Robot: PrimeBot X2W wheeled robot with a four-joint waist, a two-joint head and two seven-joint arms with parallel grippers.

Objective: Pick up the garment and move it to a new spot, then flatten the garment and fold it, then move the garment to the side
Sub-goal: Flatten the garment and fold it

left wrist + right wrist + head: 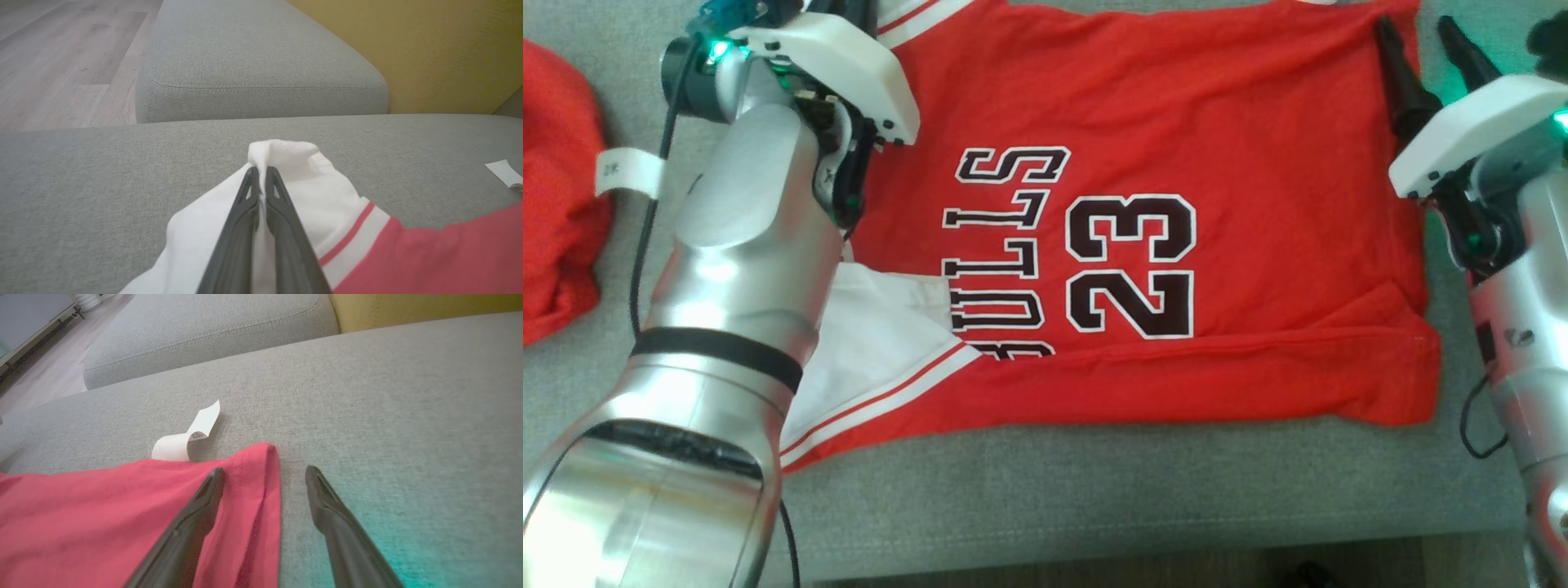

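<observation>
A red jersey with "BULLS 23" printed in black lies spread on the grey cushion. Its lower edge is folded over in a band, and a folded-in white sleeve shows at the lower left. In the left wrist view my left gripper is shut on a bunched white edge of the jersey, near the red-striped trim. My right gripper stands open at the jersey's far right corner. One finger rests over the red hem, the other finger over bare cushion.
A second red cloth lies at the far left. A white care tag curls out beyond the hem. Beyond are another grey cushion, a yellow backrest and wooden floor. The cushion's front edge runs near me.
</observation>
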